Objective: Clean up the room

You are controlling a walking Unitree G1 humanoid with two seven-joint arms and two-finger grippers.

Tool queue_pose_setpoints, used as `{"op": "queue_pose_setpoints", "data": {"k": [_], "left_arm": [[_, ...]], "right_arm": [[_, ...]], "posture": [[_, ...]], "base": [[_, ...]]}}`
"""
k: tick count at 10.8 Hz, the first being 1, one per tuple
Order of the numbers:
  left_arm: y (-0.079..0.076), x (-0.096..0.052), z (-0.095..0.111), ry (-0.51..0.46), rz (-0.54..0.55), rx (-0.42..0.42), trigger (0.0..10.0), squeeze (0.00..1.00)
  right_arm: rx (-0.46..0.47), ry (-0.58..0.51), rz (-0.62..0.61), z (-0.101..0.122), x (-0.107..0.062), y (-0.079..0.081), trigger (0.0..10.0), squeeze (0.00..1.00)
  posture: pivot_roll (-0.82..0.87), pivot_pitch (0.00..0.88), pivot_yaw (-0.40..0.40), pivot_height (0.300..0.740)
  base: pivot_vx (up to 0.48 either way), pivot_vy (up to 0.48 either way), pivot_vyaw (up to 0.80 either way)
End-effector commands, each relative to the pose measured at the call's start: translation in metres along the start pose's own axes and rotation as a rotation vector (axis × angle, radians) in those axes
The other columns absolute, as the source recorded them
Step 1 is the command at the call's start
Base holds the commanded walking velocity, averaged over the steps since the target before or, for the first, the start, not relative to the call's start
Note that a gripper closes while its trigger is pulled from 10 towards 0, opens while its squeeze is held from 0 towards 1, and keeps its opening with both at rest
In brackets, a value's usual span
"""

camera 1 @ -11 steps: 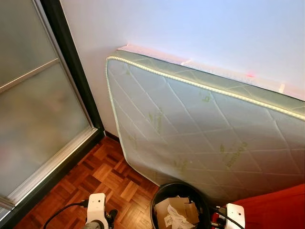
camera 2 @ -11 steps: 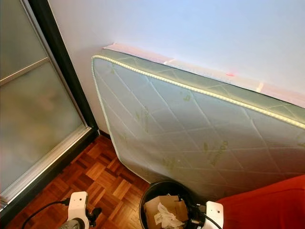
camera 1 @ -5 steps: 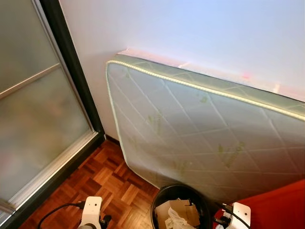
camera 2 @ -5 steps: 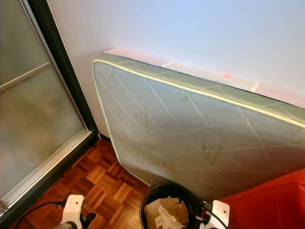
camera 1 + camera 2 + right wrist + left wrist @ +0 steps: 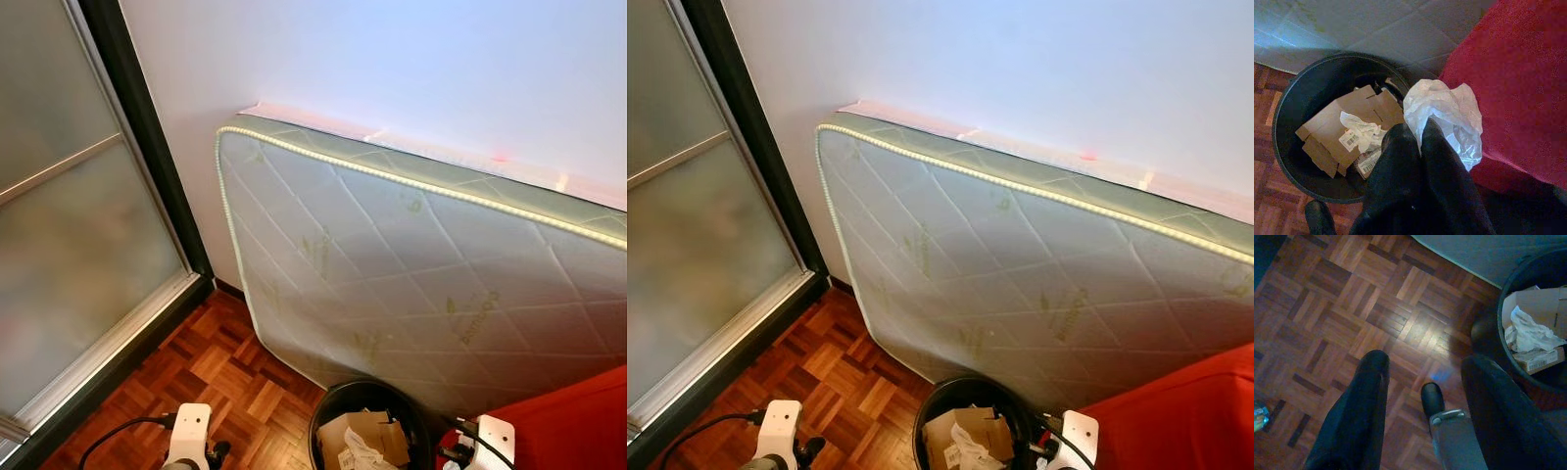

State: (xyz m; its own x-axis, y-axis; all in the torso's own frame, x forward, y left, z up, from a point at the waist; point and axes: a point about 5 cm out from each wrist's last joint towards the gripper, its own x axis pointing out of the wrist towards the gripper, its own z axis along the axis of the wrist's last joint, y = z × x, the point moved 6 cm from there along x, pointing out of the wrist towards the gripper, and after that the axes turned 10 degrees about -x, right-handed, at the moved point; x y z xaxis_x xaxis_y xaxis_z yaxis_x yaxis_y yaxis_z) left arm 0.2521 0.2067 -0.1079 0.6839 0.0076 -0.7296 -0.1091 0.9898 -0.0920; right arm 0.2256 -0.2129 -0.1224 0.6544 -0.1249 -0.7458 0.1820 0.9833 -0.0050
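Observation:
A round black trash bin [image 5: 370, 423] stands on the parquet at the foot of the mattress, holding flattened cardboard [image 5: 1337, 129] and crumpled paper [image 5: 1362, 131]. My right gripper [image 5: 1415, 133] is shut on a crumpled white plastic wad [image 5: 1447, 115]. The wad hangs beside the bin's rim [image 5: 1283, 112], over the edge of the red furniture [image 5: 1528, 83]. My left gripper [image 5: 1422, 369] is open with nothing between its fingers. It hangs above the wooden floor [image 5: 1342, 298], to the left of the bin [image 5: 1547, 279]. My right wrist [image 5: 487, 439] shows just right of the bin.
A quilted mattress [image 5: 411, 274] leans against the white wall behind the bin. A frosted sliding door [image 5: 69, 245] with a dark frame closes the left side. Red furniture [image 5: 578, 421] fills the lower right corner. My own foot [image 5: 1432, 399] stands under the left gripper.
The camera has shifted slightly. Both wrists sit at about the same height in the picture as a second ago. Bin and mattress have not moved.

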Motion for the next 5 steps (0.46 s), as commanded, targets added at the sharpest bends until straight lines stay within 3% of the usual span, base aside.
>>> {"op": "queue_pose_setpoints", "data": {"k": [1, 3, 5], "left_arm": [[0.002, -0.001, -0.009, 0.029, 0.007, -0.007, 10.0, 0.0], [0.002, -0.002, -0.009, 0.026, 0.008, -0.01, 10.0, 0.0], [-0.003, 0.001, 0.014, -0.069, -0.014, -0.052, 10.0, 0.0]], "right_arm": [[-0.016, 0.023, 0.002, -0.005, 0.0, 0.0, 10.0, 0.0], [-0.017, 0.016, 0.015, -0.003, 0.0, 0.003, 10.0, 0.0], [-0.031, -0.051, 0.062, 0.015, 0.002, 0.012, 10.0, 0.0]], "posture": [[-0.04, 0.009, -0.001, 0.74], [-0.04, 0.017, -0.004, 0.701], [-0.04, 0.026, 0.0, 0.671]], "base": [[0.0, 0.0, 0.0], [0.0, 0.0, 0.0], [0.0, 0.0, 0.0]]}}
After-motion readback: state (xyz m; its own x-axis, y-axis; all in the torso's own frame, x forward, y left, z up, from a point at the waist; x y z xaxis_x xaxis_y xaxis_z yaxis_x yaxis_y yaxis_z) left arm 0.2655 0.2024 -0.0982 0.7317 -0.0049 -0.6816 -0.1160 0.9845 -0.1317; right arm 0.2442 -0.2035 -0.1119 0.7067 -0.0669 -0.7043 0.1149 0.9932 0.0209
